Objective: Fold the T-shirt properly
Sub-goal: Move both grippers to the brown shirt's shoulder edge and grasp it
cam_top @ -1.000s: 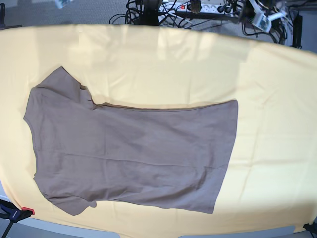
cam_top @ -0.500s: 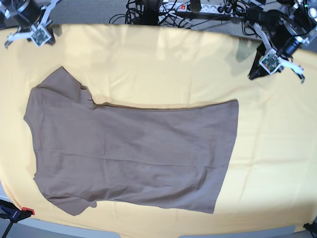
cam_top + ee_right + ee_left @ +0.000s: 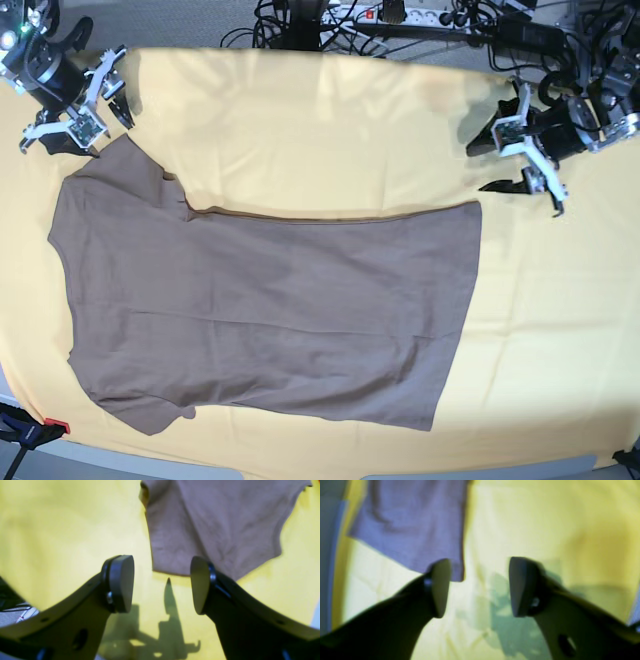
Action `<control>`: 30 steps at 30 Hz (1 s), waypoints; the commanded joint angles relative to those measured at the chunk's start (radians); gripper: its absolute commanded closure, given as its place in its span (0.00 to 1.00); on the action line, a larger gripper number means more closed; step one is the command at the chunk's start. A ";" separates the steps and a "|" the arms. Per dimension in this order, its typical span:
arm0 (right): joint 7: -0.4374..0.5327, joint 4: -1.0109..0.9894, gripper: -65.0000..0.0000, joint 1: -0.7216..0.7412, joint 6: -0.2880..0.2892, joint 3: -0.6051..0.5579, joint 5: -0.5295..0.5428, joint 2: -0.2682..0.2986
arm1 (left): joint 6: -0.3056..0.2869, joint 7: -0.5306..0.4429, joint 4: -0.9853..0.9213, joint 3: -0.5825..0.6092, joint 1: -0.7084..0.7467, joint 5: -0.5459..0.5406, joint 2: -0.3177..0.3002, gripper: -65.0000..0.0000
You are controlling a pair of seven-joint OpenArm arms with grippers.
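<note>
The taupe T-shirt (image 3: 270,310) lies flat on the yellow cloth (image 3: 330,130), sleeves to the left and hem to the right. My left gripper (image 3: 488,162) hovers open just beyond the hem's far corner. In the left wrist view the T-shirt (image 3: 415,525) looks bluish, its corner just ahead of the left finger, and the gripper (image 3: 480,585) holds nothing. My right gripper (image 3: 95,125) stands open at the far sleeve's tip. In the right wrist view the sleeve edge of the T-shirt (image 3: 212,525) lies just ahead of the empty gripper (image 3: 161,583).
The yellow cloth (image 3: 62,517) covers most of the table. Cables and a power strip (image 3: 400,15) run behind the far edge. A clamp with a red tip (image 3: 35,430) sits at the near left corner.
Both arms came into view from the back corners and moved down and inward to the shirt's far sleeve and far hem corner. The T-shirt has not moved.
</note>
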 commanded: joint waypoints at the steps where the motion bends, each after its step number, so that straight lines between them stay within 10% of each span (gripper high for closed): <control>1: 0.024 0.003 0.42 0.008 -0.002 -0.008 0.009 0.014 | 0.026 -0.019 -0.014 0.022 -0.053 0.000 -0.022 0.40; 17: 0.027 -0.028 0.42 0.033 -0.063 -0.079 -0.148 0.014 | 0.101 -0.019 -0.334 0.613 -0.655 0.098 0.032 0.41; 24: 0.068 -0.154 0.42 0.101 -0.040 -0.082 -0.149 0.043 | 0.101 -0.016 -0.359 0.657 -0.700 0.090 0.087 0.81; 30: 0.118 -0.262 0.42 0.153 0.003 -0.089 -0.141 0.096 | 0.101 -0.012 -0.359 0.657 -0.700 0.090 0.089 0.87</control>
